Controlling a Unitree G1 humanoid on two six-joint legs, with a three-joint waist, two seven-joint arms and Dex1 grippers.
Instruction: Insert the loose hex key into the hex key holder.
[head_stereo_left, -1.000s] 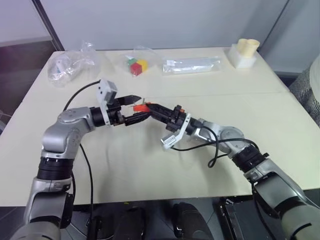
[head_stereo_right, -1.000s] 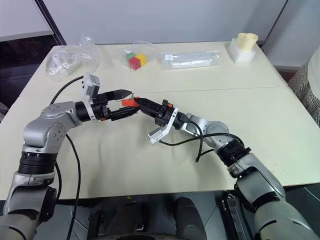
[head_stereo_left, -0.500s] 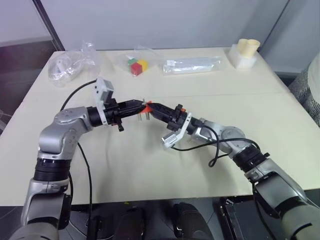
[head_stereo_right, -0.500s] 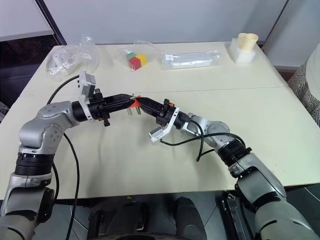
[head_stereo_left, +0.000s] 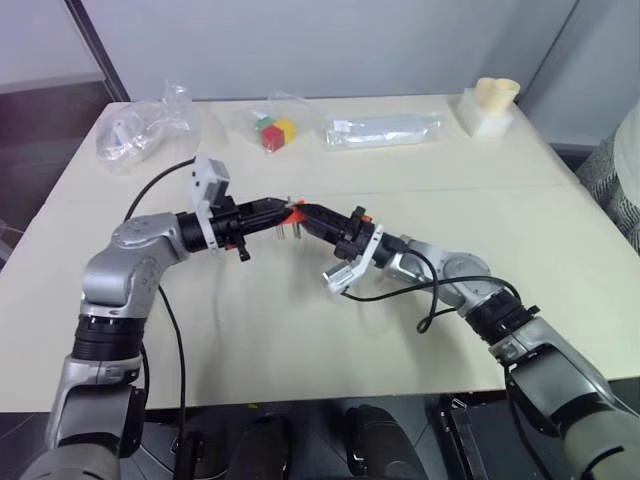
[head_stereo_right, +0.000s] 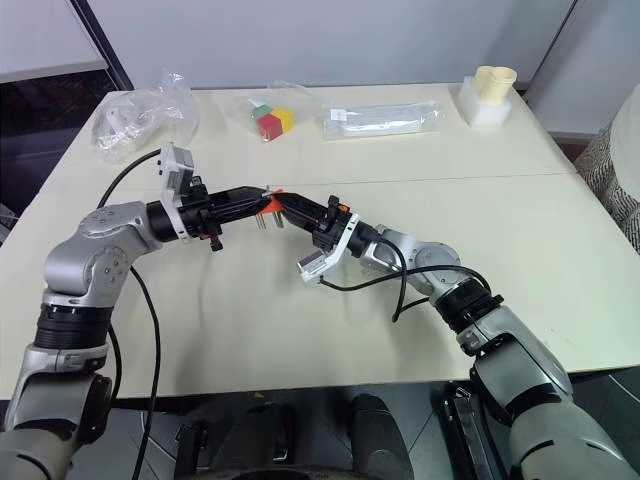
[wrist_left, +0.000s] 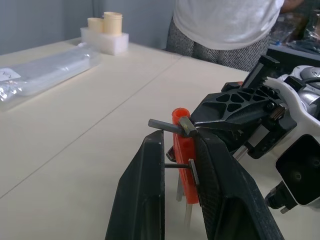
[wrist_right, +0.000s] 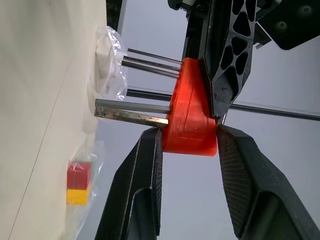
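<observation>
well above the bench (head_stereo_left: 300, 330), the hex key holder (wrist_right: 190, 120) is clamped in the right claw (head_stereo_left: 303, 212). the loose hex key (wrist_left: 176, 165) is pinched in the closed left claw (head_stereo_left: 278, 210), right beside the holder.

One hex key holder (wrist_right: 190, 112) sits between the right gripper's fingers (wrist_right: 145, 185); three clear bags (head_stereo_left: 382, 129); two cream cups (head_stereo_left: 497, 92).
</observation>
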